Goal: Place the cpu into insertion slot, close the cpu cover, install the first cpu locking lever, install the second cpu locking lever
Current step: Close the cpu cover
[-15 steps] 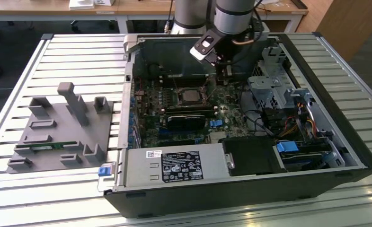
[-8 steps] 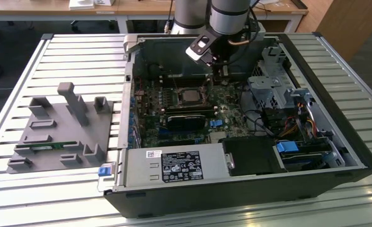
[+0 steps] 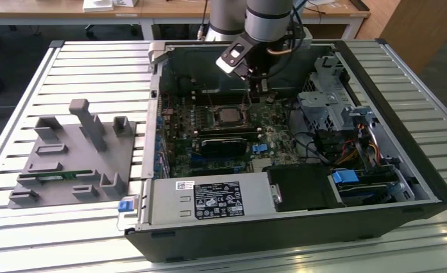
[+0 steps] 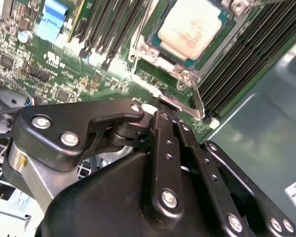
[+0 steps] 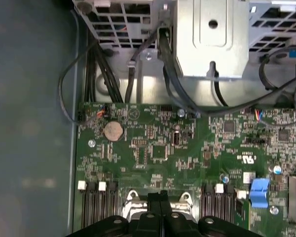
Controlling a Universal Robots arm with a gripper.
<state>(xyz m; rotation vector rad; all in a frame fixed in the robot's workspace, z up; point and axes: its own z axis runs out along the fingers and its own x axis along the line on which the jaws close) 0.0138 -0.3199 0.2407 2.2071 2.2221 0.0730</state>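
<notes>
**Over the motherboard: closing the cpu cover, slip risk**

Keeps black two-finger gripper (image 4: 162, 104) pinched together, tips touching or just beside the thin steel cpu cover (image 4: 198, 101); cannot tell whether clamped on it. Shows flat silver-grey square cpu (image 4: 195, 27) seated in dark-framed square insertion slot (image 4: 164, 60), thin dark-silver windowed cpu cover (image 4: 149, 35) still raised, not yet closed over it. Could slip off the cpu cover, letting it drop, or gouge the green motherboard (image 5: 153, 148). Tallies one chip, one socket, one cover, two levers.

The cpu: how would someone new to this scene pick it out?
Inside the open computer case, find the green motherboard. Between its two banks of long black memory slots lies the cpu, the only pale silver square among dark parts.
</notes>
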